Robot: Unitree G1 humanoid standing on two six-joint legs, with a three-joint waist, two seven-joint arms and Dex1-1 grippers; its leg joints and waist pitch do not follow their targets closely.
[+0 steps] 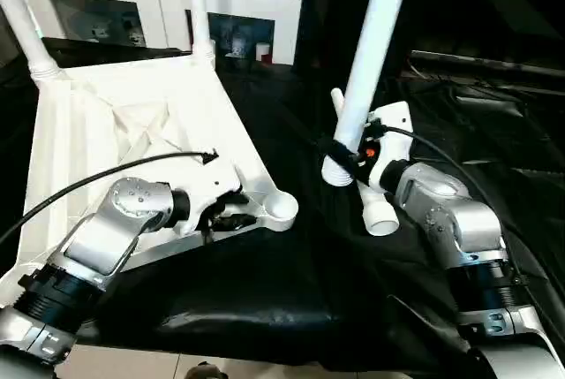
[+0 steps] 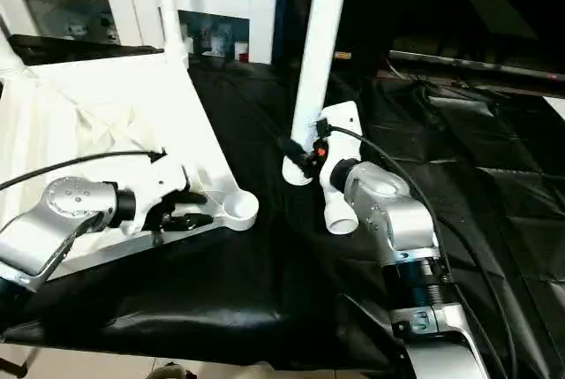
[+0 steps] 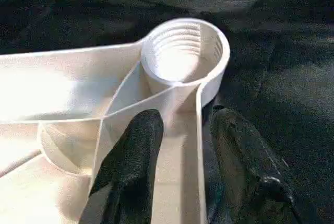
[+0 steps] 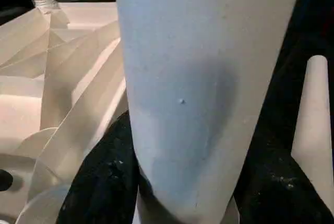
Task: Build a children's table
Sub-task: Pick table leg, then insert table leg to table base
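Observation:
The white tabletop [image 1: 132, 123] lies upside down on black cloth, ribs facing up. Two white legs [image 1: 19, 17] [image 1: 198, 8] stand in its far corner sockets. The near right corner socket [image 1: 281, 208] is empty, and its inner thread shows in the left wrist view [image 3: 182, 51]. My left gripper [image 1: 231, 211] sits just left of that socket. Its fingers [image 3: 135, 151] stand apart on either side of the tabletop's edge wall. My right gripper [image 1: 340, 154] is shut on a third leg [image 1: 371, 43], held nearly upright to the right of the empty socket. A fourth leg [image 1: 380, 216] lies on the cloth under it.
A white cabinet with glass doors [image 1: 247, 8] stands behind the table. Black cloth [image 1: 291, 291] covers the work surface, wrinkled on the right. Cables run from both wrists across the tabletop and the cloth.

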